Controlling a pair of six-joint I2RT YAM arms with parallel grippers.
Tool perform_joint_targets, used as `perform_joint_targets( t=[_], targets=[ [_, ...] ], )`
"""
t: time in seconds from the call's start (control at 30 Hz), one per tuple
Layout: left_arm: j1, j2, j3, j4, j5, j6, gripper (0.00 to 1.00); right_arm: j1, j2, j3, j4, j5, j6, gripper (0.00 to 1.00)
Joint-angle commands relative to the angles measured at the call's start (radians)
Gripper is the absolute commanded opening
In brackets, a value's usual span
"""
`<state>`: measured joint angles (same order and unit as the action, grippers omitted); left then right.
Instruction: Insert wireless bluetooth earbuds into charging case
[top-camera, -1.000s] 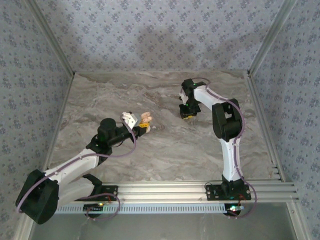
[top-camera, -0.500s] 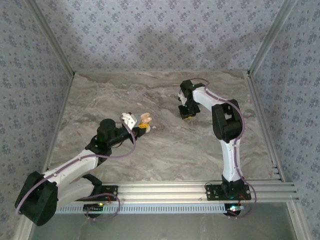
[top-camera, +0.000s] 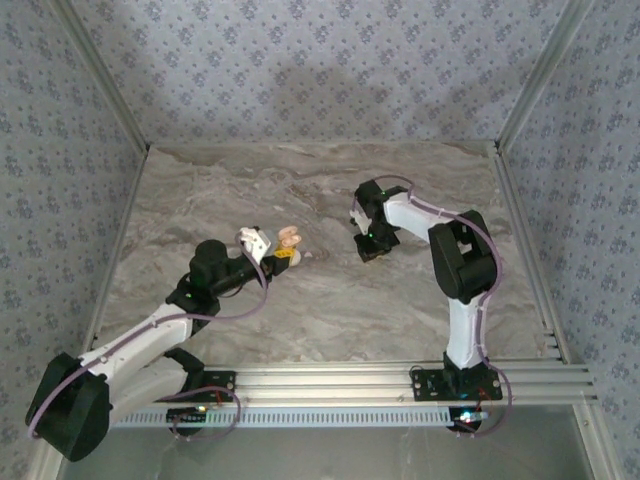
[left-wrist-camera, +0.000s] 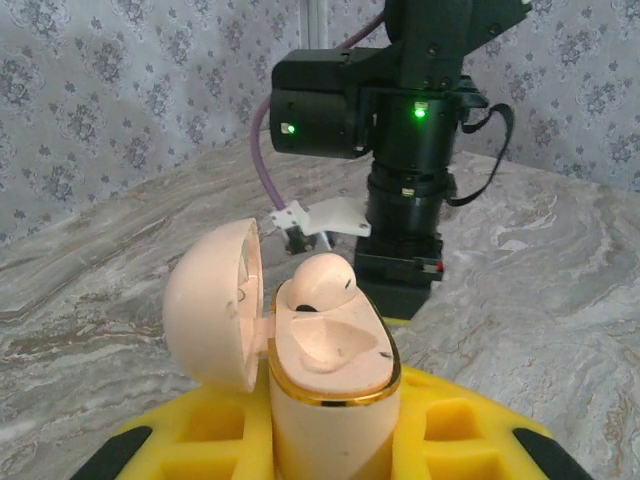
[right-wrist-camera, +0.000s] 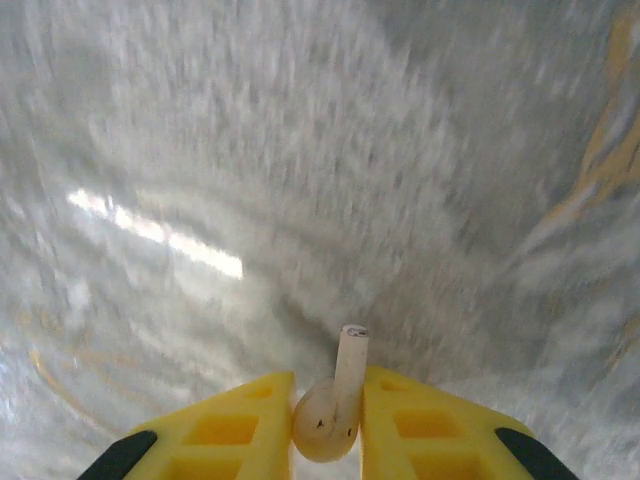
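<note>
Pink case (left-wrist-camera: 331, 415) open in left jaws, pale earbud (right-wrist-camera: 327, 425) in right jaws

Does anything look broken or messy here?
No, nothing stands out. The charging case sits open in the left gripper, one earbud seated, and the right gripper pinches the other earbud.

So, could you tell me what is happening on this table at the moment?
The left gripper holds the pinkish charging case upright, lid open. One earbud is seated on its far side; the near socket looks empty. The right gripper is shut on the second earbud, stem pointing past its fingers, apart from the case, so it is not yet inserted.
</note>
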<state>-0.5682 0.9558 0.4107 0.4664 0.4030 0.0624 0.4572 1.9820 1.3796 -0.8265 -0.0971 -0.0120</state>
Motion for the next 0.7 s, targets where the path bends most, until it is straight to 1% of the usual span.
perform_joint_targets(
  t=[0.0, 0.23, 0.33, 0.4, 0.5, 0.67],
  targets=[
    [0.007, -0.020, -0.009, 0.003, -0.004, 0.004, 0.14, 0.020, -0.056, -0.058, -0.042, -0.021, 0.001, 0.23],
    [0.007, -0.022, -0.005, -0.004, 0.003, 0.004, 0.14, 0.029, -0.111, -0.095, -0.052, -0.027, 0.014, 0.25],
    [0.006, -0.022, -0.003, -0.004, 0.002, 0.005, 0.14, 0.028, -0.129, -0.084, -0.065, -0.043, 0.021, 0.30],
    [0.007, -0.023, -0.001, -0.006, 0.002, 0.005, 0.14, 0.022, -0.145, -0.070, -0.073, -0.053, 0.025, 0.37],
    [0.006, -0.022, 0.000, -0.008, 0.002, 0.008, 0.14, 0.000, -0.165, -0.042, -0.087, -0.076, 0.033, 0.45],
    [0.006, -0.031, 0.002, -0.020, -0.001, 0.012, 0.14, -0.063, -0.175, 0.014, -0.113, -0.138, 0.070, 0.50]
  ],
)
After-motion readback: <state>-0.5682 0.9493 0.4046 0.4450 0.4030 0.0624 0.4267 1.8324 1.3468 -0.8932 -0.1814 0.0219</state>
